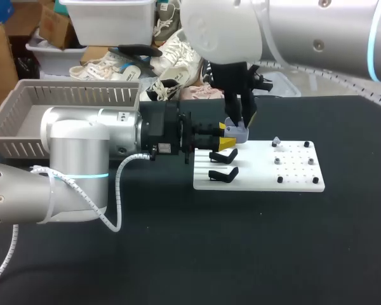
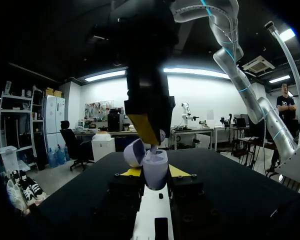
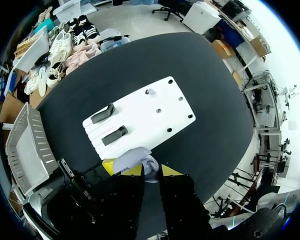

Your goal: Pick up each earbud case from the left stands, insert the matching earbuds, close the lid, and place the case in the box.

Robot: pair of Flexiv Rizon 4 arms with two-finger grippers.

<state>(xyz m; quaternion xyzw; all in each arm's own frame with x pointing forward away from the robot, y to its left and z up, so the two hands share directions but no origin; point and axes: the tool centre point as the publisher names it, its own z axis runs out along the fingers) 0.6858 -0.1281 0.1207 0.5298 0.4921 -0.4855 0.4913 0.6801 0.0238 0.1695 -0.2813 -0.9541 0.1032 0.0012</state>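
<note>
A black bench [image 1: 241, 254] fills the scene. On it, toward the far side and somewhat right of the middle, a white board [image 1: 298, 181] lies flat. The board's right half is dotted with rows of small holes [image 1: 296, 166], and a few small dark studs [image 1: 280, 180] stand among them, well apart.

Left arm [image 1: 76, 149] lay low and level, in from the desk's left edge, its gripper [image 2: 155, 174] pointing toward the middle, clamped on the earbud case [image 2: 156, 161] from both sides. Right arm [image 1: 305, 25] hung in from the far right corner, its gripper [image 1: 241, 121] aimed straight down over the left one's tips.
</note>
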